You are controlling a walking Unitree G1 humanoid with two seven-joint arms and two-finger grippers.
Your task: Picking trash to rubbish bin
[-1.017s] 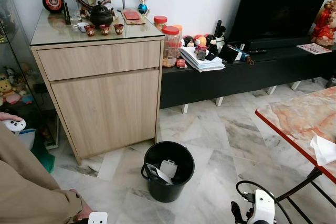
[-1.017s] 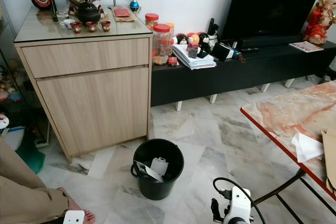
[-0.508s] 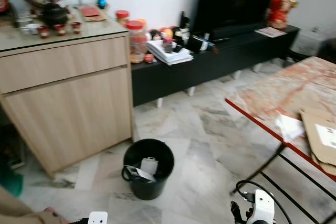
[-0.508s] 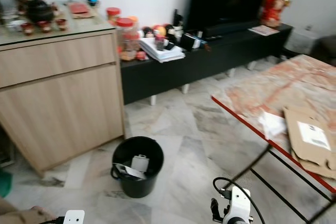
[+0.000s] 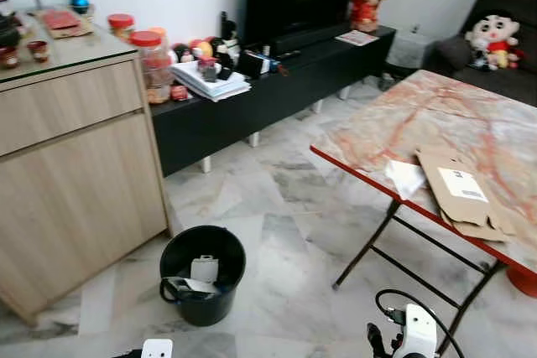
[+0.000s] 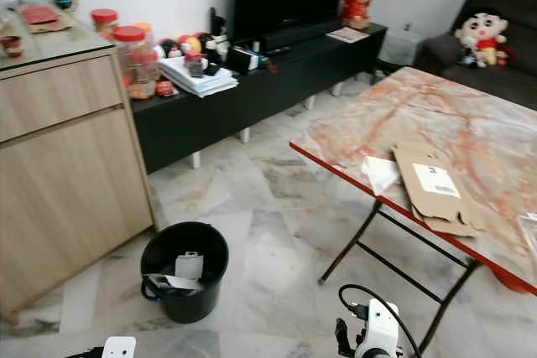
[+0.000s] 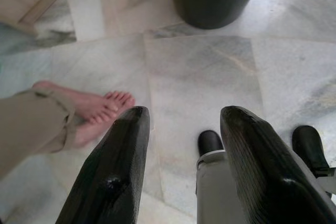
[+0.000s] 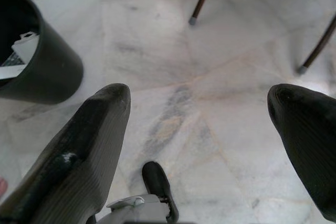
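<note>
Hanging low over the marble floor (image 8: pixel 173 77), the left gripper (image 7: pixel 181 156) and right gripper (image 8: pixel 205 145) both hold their fingers spread, empty. Crumpled tissue (image 5: pixel 406 178) and flattened cardboard (image 5: pixel 460 193) lie on the folding table (image 5: pixel 369 136); the black rubbish bin (image 5: pixel 202 285), paper scraps inside, stands beside the wooden cabinet (image 5: pixel 71 173).

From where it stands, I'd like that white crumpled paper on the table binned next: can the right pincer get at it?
Probably not yet. The right pincer hangs low over the floor, open, while the crumpled paper lies up on the marble table, well ahead. Nothing blocks the way; it likely must step closer and lift.
</note>
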